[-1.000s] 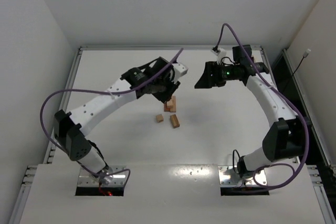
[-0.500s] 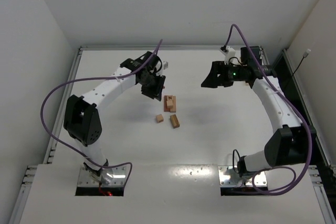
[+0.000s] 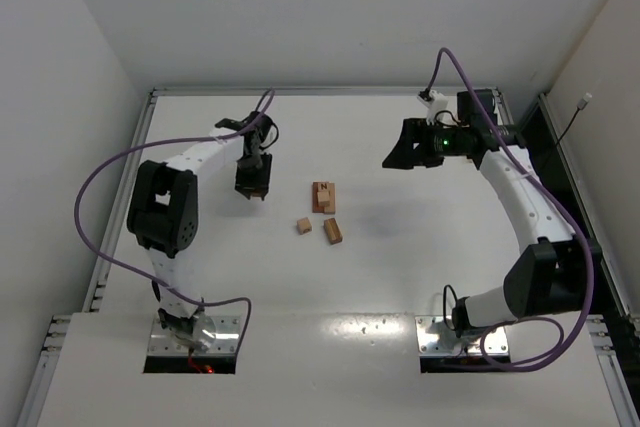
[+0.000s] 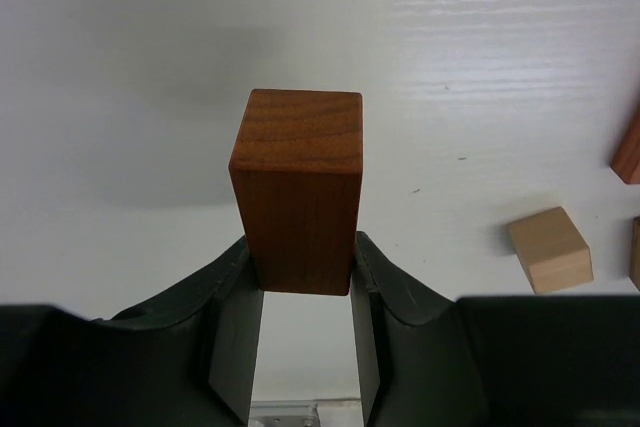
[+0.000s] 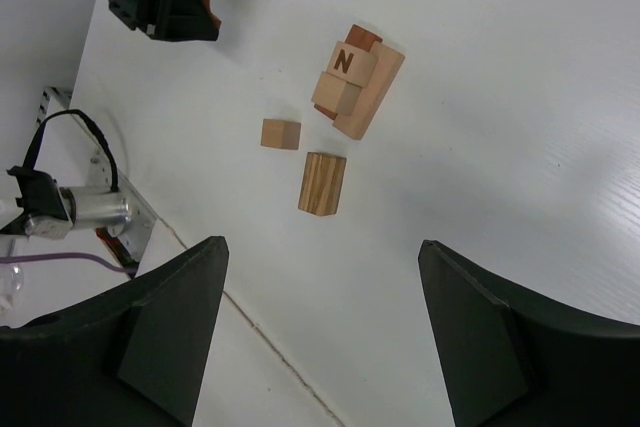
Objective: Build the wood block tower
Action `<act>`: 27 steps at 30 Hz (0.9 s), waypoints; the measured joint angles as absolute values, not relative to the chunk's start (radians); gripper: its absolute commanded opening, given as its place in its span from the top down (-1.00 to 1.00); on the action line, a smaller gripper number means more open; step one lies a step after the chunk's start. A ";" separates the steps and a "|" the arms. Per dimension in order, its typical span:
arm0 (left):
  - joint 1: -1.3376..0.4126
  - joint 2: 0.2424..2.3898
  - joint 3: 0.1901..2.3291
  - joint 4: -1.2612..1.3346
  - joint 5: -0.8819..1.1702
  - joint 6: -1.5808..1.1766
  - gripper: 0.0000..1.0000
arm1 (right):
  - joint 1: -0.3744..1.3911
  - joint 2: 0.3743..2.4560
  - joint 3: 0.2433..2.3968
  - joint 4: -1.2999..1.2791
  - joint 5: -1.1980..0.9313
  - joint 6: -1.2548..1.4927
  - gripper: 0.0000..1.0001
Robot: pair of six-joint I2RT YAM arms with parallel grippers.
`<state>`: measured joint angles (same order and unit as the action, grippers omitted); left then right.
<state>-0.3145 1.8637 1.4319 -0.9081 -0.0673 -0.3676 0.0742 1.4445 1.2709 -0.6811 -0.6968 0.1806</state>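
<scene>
Left hand (image 4: 303, 265) clenched on reddish-brown block (image 4: 298, 192) — block juts past fingertips, held over white surface (image 3: 420, 247), well left of partial tower (image 3: 323, 197). Tower: tan pieces touching, one cube marked N. Loose tan cube (image 3: 304, 226) and striped bar (image 3: 332, 230) lie near it. Right hand (image 3: 397, 152) spread wide, empty — hovers right of tower.
</scene>
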 measured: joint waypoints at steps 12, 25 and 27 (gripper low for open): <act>-0.315 1.968 1.438 -0.875 0.062 -0.371 1.00 | 0.074 1.445 1.254 -0.676 -0.697 0.181 -0.48; -0.315 1.969 1.410 -0.847 0.116 -0.413 0.77 | 0.074 1.457 1.253 -0.673 -0.697 0.187 -0.50; -0.315 1.970 1.410 -0.846 0.117 -0.420 0.68 | 0.074 1.457 1.253 -0.673 -0.697 0.187 -0.50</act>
<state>-0.3149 1.9697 1.4097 -0.8459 0.1169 -0.4202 0.0742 1.4570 1.2530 -0.6735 -0.6968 0.1867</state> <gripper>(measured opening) 0.317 0.750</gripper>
